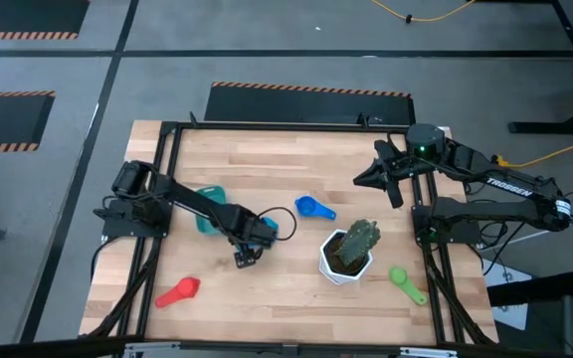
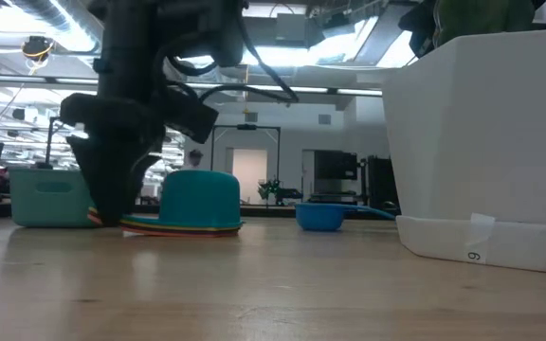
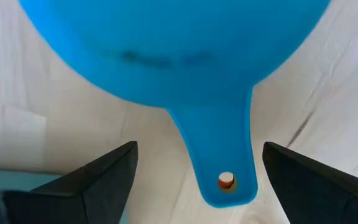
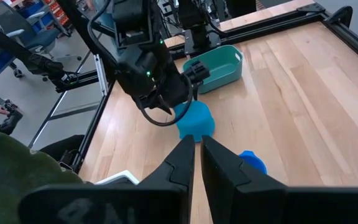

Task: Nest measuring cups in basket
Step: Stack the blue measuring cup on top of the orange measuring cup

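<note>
straddling the handle of the upturned blue cup [image 3: 166, 50] with our left gripper [image 3: 194, 177] spread wide, we stand lined up to pinch it. the basket [image 4: 219, 67] waits just beside. our right gripper [image 4: 197, 155] hangs clenched, empty, well back.

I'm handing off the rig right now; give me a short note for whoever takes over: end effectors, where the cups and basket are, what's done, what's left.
Left end effector: open, straddling the handle of the big blue cup, which lies upside down on a stack of cups mid-table.
Right end effector: shut, empty, raised at the far right side.
Teal basket: left of centre, beside the left arm; no cups visible in it.
Loose cups: small blue cup at centre, red cup near left, green cup near right of the white plant pot.
Left: gather the loose cups, nest all in the basket.
</note>
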Motion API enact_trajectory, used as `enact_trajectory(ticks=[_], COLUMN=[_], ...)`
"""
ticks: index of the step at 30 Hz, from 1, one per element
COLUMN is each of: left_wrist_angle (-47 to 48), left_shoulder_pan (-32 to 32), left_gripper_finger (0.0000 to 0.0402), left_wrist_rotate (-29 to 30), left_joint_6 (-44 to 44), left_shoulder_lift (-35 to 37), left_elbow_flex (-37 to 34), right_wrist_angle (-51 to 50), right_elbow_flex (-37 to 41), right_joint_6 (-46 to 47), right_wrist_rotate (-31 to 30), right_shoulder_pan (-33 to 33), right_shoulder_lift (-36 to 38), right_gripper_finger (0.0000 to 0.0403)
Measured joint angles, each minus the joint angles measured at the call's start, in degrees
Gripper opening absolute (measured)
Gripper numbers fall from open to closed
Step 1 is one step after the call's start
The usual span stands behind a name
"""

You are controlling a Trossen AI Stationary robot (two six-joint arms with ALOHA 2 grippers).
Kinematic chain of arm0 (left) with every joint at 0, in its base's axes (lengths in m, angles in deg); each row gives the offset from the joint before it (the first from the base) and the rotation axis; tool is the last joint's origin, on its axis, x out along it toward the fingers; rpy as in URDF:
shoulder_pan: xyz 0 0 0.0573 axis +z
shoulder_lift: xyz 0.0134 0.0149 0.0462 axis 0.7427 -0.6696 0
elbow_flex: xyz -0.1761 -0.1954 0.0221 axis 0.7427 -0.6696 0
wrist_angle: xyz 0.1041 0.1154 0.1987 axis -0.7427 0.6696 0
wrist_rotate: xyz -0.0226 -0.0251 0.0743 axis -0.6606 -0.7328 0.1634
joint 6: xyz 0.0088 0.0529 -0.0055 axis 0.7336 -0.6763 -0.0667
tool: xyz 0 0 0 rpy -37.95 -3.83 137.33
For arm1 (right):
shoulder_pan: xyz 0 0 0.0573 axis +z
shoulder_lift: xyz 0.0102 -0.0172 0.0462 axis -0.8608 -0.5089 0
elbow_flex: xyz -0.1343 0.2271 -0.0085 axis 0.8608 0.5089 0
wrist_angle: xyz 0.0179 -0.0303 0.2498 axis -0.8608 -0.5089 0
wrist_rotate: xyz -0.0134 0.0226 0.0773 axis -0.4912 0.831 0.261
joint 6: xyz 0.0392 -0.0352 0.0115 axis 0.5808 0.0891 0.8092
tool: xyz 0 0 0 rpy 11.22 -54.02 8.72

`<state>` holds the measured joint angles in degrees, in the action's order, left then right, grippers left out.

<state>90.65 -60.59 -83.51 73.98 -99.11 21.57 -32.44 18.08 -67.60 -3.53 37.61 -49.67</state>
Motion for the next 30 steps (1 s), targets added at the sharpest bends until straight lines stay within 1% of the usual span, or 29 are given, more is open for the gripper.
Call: enact_trajectory(ticks=[5, 9, 11, 15, 26, 30], left_wrist_angle=[-0.1, -0.3, -0.1, 0.0, -0.1, -0.3], left_shoulder_pan=[-0.2, -0.2, -0.2, -0.1, -0.1, -0.1], left_gripper_finger=[0.0339, 0.0339, 0.0339, 0.0339, 0.0338, 0.0323], left_wrist_rotate=[2.4, 2.6, 2.4, 0.0, -0.1, -0.3], left_joint_6=[0.0, 0.1, 0.1, 0.0, 1.3, 1.4], left_shoulder_lift=[-0.1, -1.1, -1.9, -3.4, -3.8, -3.8], left_elbow_flex=[0.0, 0.0, 0.1, 0.3, 0.2, 0.2], right_wrist_angle=[-0.1, -0.1, -0.3, -0.3, -0.4, -0.4], right_elbow_flex=[0.0, 0.0, 0.0, 0.0, 0.0, 0.0], right_joint_6=[0.0, 0.0, 0.0, 0.0, 0.0, 0.0], right_wrist_rotate=[0.0, 0.0, 0.0, 0.0, 0.0, 0.0], right_shoulder_pan=[0.0, 0.0, 0.0, 0.0, 0.0, 0.0], right_shoulder_lift=[0.0, 0.0, 0.0, 0.0, 0.0, 0.0], right_gripper_finger=[0.0033, 0.0033, 0.0033, 0.0033, 0.0033, 0.0033])
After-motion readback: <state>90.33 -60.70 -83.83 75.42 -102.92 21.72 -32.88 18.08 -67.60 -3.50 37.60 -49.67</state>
